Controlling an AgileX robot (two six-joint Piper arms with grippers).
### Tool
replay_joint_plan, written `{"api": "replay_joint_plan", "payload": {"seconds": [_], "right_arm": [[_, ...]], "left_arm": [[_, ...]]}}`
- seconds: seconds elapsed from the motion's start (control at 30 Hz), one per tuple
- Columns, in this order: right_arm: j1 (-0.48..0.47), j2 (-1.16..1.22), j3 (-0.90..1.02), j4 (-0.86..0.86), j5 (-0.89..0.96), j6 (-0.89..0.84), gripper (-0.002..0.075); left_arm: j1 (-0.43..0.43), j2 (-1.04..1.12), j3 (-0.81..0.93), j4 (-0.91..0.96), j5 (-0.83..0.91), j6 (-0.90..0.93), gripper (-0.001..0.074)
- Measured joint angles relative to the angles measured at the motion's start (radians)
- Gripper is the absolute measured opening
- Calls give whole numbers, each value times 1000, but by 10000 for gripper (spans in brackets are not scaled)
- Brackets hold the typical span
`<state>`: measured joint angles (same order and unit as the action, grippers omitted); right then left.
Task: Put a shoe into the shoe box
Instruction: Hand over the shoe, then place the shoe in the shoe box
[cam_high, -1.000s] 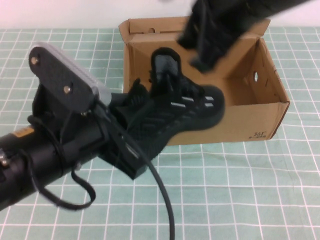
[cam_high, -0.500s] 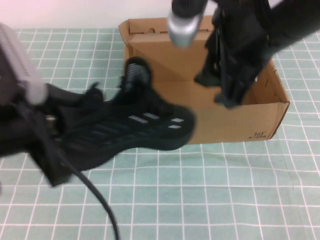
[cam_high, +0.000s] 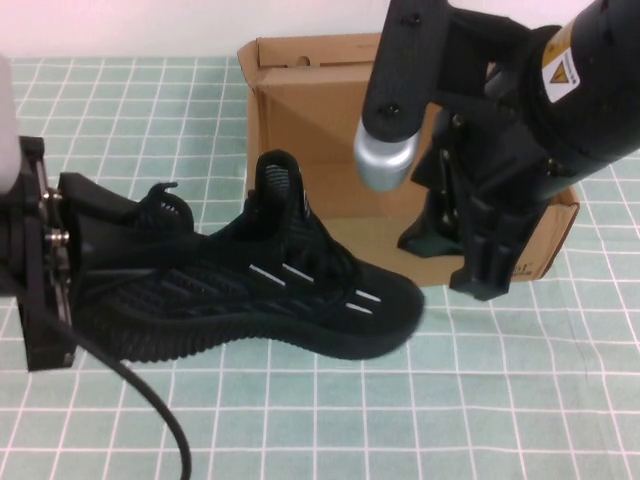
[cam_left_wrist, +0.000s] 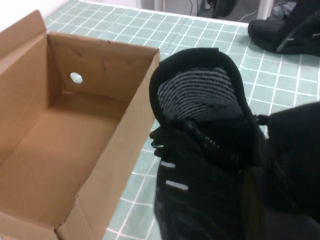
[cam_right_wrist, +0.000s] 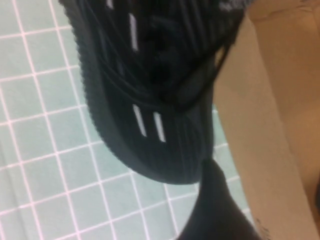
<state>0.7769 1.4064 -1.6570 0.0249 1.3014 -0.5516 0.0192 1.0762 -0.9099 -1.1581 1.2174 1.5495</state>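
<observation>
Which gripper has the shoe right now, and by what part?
The left gripper holds the shoe by its heel end. The right gripper, over the shoe box, holds nothing.

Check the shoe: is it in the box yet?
Not yet. The shoe is outside the box, in front of it, heel at the left gripper. The right gripper hangs over the box.

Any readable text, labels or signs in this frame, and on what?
Nothing reads as words.
Right arm: yellow warning sticker, symbol only, too small to read.
Shoe box: small black print, partly hidden behind the right claw, illegible.
Shoe at the left claw: white dashes, no lettering.
</observation>
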Motion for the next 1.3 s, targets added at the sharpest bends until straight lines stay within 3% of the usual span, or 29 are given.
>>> {"api": "replay_joint_plan", "payload": {"seconds": [0.2,0.3,0.37,0.47,0.57,0.83,1.0,1.3], "right_arm": [[0,22,-2,25,-41,0,339],[0,38,-2,27,-36,26,357],[0,49,-2,25,-30,30,438],[0,59,-2,29,-46,34,645],[0,69,-2,31,-74,52,732],[0,79,-2,110,-86,8,728],[0,79,-2,201,-83,-36,728],[0,114,-2,192,-99,-54,728]], "left_arm": [[0,19,-20,-4,-9,13,31],[0,19,-22,-14,-9,11,31],[0,19,-24,-17,-7,1,31],[0,19,-24,-17,-7,-13,31],[-16,19,-24,-17,-9,-15,31],[-100,19,-24,-2,-4,-17,31],[-102,17,-24,-2,-3,-17,31],[-102,17,-26,-2,-3,-15,31]]}}
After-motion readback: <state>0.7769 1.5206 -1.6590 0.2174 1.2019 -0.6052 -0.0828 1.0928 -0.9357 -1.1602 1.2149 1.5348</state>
